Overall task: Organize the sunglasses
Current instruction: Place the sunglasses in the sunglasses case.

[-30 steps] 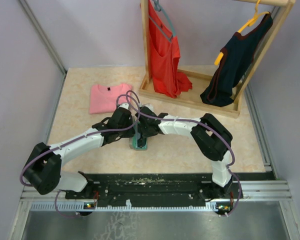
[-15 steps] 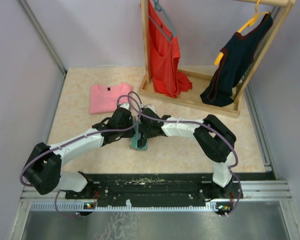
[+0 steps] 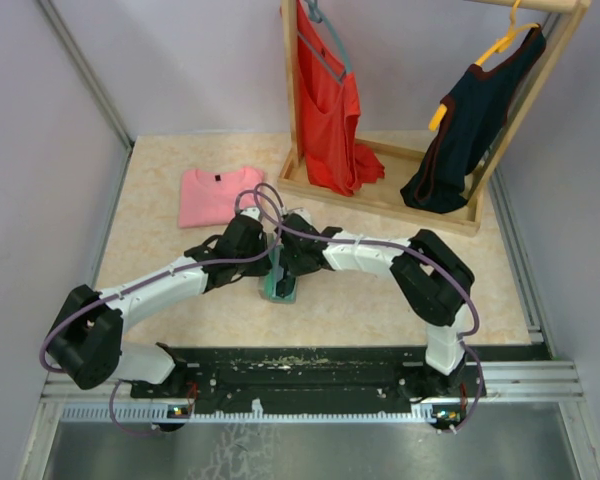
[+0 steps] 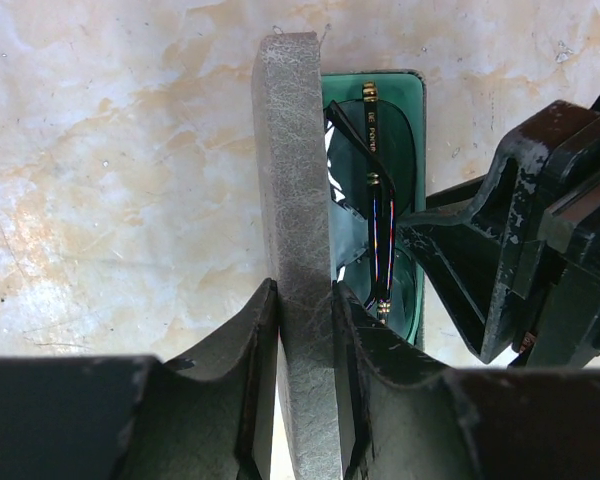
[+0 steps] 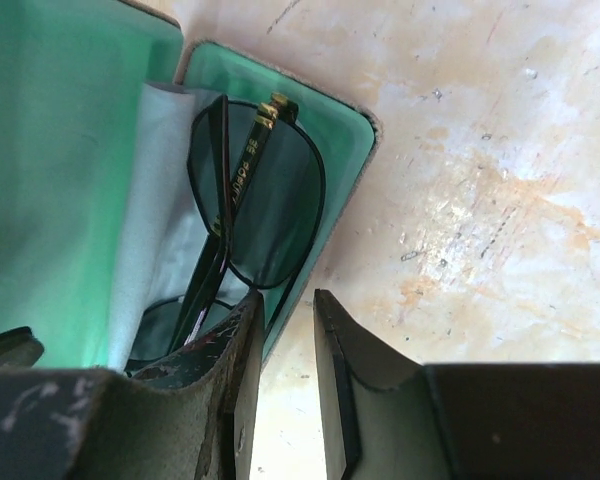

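The sunglasses [image 5: 250, 200] lie folded in the open green-lined case [image 5: 350, 130], on a blue cloth [image 5: 150, 200], near the table's [image 3: 160, 240] near edge. The left gripper [image 4: 304, 296] pinches the case's upright lid. The right gripper [image 5: 287, 297] is narrow over the case's rim; I cannot tell if it pinches.

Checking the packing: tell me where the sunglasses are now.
Right wrist view: the sunglasses lie folded in the open green-lined case, partly on the blue cloth, left of centre.

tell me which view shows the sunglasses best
right wrist: it looks into the open case and shows the sunglasses folded on the light cloth, lenses and temples clear. left wrist shows them from above, partly hidden by the raised lid. top external shows only a bit of the case.
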### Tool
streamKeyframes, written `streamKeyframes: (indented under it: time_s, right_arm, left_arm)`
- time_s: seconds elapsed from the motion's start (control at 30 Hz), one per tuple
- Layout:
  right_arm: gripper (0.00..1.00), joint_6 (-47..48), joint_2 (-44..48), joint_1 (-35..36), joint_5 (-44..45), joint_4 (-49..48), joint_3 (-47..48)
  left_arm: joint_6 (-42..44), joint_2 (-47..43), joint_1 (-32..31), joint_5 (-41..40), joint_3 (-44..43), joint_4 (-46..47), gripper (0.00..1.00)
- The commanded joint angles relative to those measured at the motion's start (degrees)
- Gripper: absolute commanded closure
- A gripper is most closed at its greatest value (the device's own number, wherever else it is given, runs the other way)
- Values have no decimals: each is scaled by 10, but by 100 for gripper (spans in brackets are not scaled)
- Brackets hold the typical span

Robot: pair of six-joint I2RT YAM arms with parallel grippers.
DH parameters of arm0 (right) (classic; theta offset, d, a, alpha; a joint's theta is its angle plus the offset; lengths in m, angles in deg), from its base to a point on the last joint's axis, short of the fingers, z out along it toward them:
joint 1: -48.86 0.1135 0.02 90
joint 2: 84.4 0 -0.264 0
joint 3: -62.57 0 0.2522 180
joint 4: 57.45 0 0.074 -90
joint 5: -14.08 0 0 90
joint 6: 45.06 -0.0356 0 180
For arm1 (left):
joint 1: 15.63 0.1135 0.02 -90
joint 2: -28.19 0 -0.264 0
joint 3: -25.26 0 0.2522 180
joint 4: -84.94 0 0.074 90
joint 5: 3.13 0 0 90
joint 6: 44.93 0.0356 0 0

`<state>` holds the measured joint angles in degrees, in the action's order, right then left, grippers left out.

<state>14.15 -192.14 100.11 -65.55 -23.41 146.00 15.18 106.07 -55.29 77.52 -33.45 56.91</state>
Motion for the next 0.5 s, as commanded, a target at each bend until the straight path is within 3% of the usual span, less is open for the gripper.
streamKeyframes:
  time_s: [0.0,0.47]
  right_arm:
    - [72,13,4,3,22,26,47]
    - [70,4,42,3,29,23,26]
  left_arm:
    - [3,-7,-6,28,-9,-5,69]
    - [6,-15,-7,24,-11,-11,66]
